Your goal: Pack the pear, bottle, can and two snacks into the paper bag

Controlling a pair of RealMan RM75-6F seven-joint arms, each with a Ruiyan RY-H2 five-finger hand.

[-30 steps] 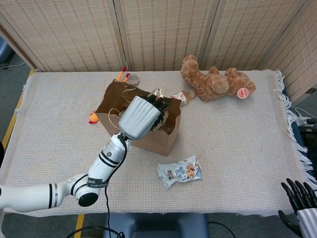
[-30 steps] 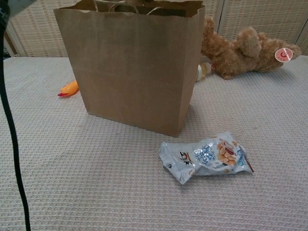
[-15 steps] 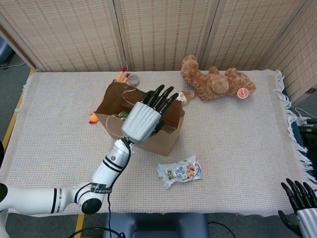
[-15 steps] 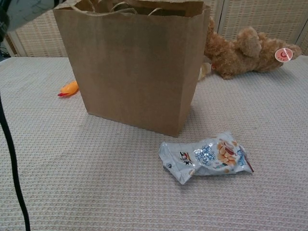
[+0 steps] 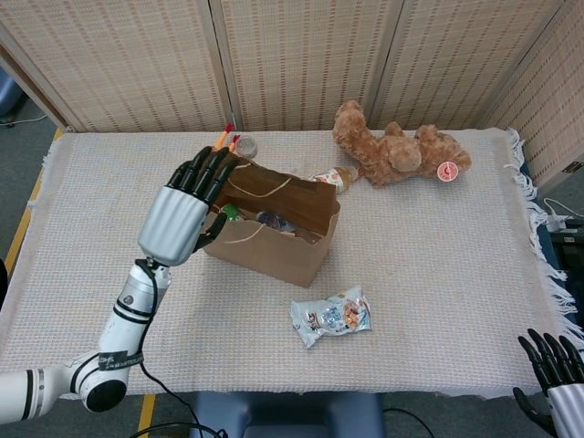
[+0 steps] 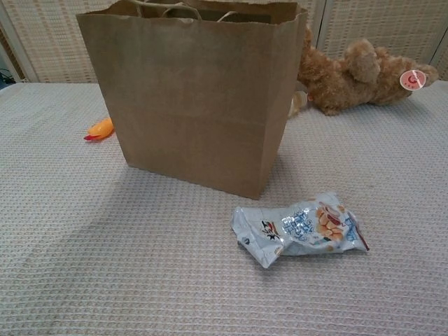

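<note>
No legible writing is seen on the crinkled foil snack packet (image 5: pixel 330 316), which is printed with blue marks and orange pieces and lies well right of and below the left hand (image 5: pixel 182 212). That hand is held with fingers spread and empty, just left of the open brown paper bag (image 5: pixel 274 239). The right hand (image 5: pixel 553 361) is seen only in part, its dark fingers parted

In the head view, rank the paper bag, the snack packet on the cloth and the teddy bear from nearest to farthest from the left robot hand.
1. Paper bag: right beside the left robot hand, just to its right.
2. Snack packet: in front of the bag, toward the near table edge.
3. Teddy bear: far back right, lying near the screen.
</note>
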